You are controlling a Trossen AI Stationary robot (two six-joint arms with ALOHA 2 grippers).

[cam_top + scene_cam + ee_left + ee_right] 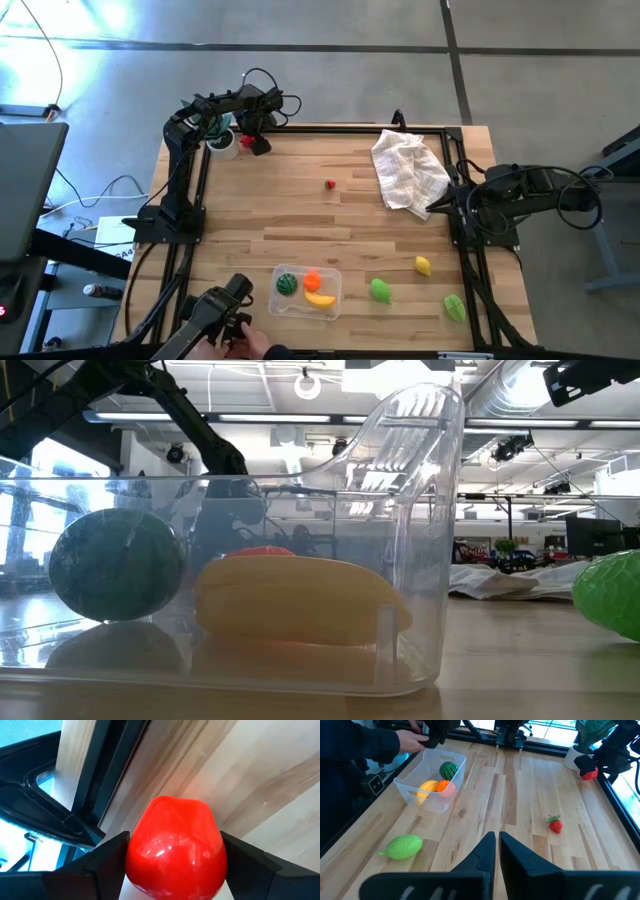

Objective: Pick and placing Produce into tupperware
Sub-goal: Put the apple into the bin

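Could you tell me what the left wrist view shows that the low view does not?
Only the left wrist view shows the left gripper closed on a red fruit over the wooden table. Only the low view shows the tupperware holding a banana and a dark green fruit. Both share only the table.

Clear tupperware (420, 540) fills most of the frame, sitting on the wooden tabletop (520, 660), very close to the lens. Inside it: dark green round fruit (118, 565) at one end, yellow banana (295, 600) lying flat beside it, an orange-red piece (262, 550) just visible behind the banana's top. One tall curved corner of the container rises above the rest of the wall. Outside, near the frame's right edge, a bumpy light-green fruit (610, 595) sits on the tabletop. White cloth (500, 580) lies crumpled farther back. Dark arm links (190, 420) cross overhead. Ceiling lights and ducts behind.
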